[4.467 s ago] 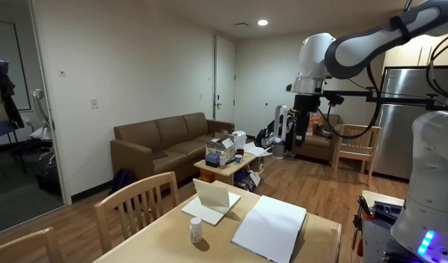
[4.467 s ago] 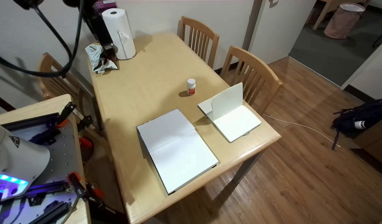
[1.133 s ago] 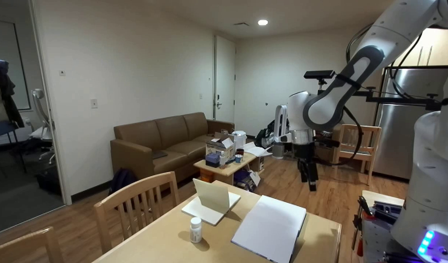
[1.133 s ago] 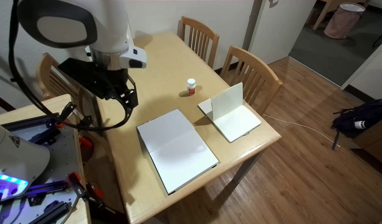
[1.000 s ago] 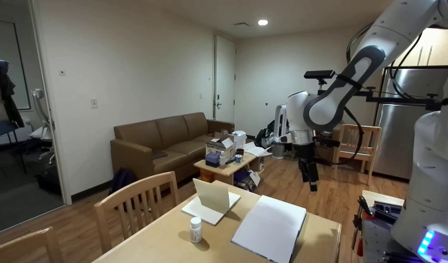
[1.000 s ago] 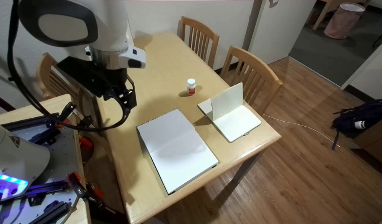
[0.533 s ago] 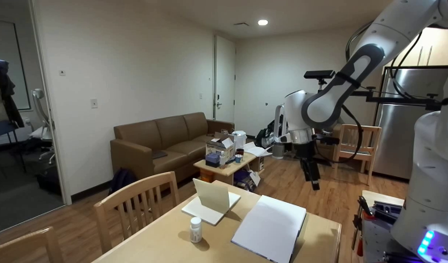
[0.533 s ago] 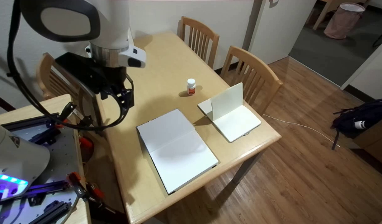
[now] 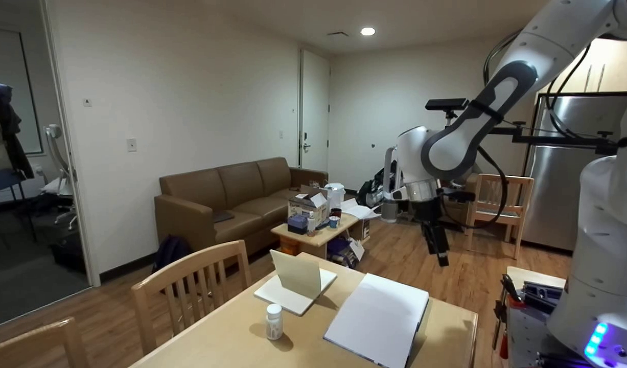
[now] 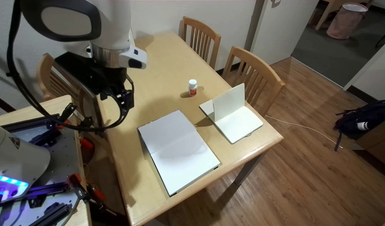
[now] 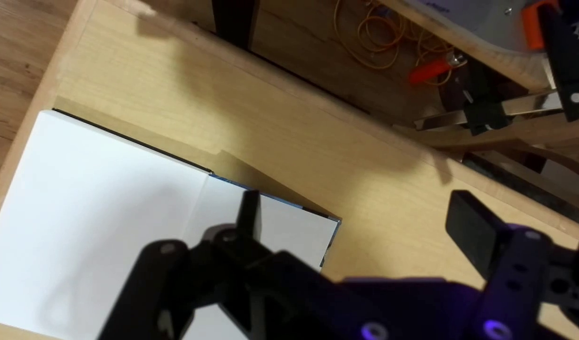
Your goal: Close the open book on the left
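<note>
White pages [image 11: 105, 203] face up across the spread of the open book [image 10: 179, 152], which lies near one end of the tabletop [image 10: 157, 72] in both exterior views. Your fingers [image 11: 473, 231] are parted wide and grasp nothing; in the wrist view one of them overlaps the thinner half, though how far above the paper it hangs is hard to judge. That thinner half is the one to turn: it looks like mostly cover [image 11: 280, 200], probably stiff board and light, while the thicker block should stay put under its own weight. Loose leaves may slip or crease, so take hold at the cover's outer edge, opposite the fold; the shadow beside it suggests a slight lift off the tabletop, which may let a finger slip under. Mind the thicker half's far side, just beside the tabletop's edge: a hard push that way could send the book over. Your room to come in is along the thinner half's outer side; the cream notebook [image 10: 239, 124] with its raised leaf sits near the book, and the white bottle [image 10: 192, 88] stands upright farther off.
</note>
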`<state>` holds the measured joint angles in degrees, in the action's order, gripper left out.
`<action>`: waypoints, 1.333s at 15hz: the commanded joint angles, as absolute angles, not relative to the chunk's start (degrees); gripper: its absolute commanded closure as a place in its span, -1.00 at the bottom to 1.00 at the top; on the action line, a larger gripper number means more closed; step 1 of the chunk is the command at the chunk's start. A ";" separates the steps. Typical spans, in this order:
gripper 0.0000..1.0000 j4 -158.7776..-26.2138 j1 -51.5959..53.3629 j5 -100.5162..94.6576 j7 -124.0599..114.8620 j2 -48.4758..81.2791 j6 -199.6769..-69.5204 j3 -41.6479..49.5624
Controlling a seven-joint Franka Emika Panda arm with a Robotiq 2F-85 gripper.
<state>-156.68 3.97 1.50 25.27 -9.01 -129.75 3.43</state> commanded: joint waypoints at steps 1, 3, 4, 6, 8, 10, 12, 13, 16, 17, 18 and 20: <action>-1.00 -156.56 3.39 1.62 25.35 -8.96 -129.61 2.82; -1.00 -156.30 3.30 1.05 25.48 -8.88 -128.60 2.81; -1.00 -156.08 3.43 1.81 25.98 -8.81 -127.71 2.93; -1.00 -155.62 3.80 4.93 26.84 -8.68 -124.70 3.27; -1.00 -155.09 3.71 6.65 25.93 -8.58 -121.49 3.21; -1.00 -154.30 3.63 8.93 25.09 -8.40 -117.57 3.20; -1.00 -153.54 3.46 10.45 24.81 -8.27 -114.51 3.16; -1.00 -153.18 3.41 11.16 25.12 -8.19 -113.21 3.19; -1.00 -151.94 3.21 11.78 24.78 -7.89 -109.16 3.17; -1.00 -151.58 3.15 12.09 24.51 -7.80 -107.85 3.18; -1.00 -151.00 3.09 12.44 24.53 -7.57 -105.93 3.25; -1.00 -152.23 3.16 11.40 25.31 -8.71 -107.27 2.91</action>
<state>-152.32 3.91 11.32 25.23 -8.80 -107.26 3.68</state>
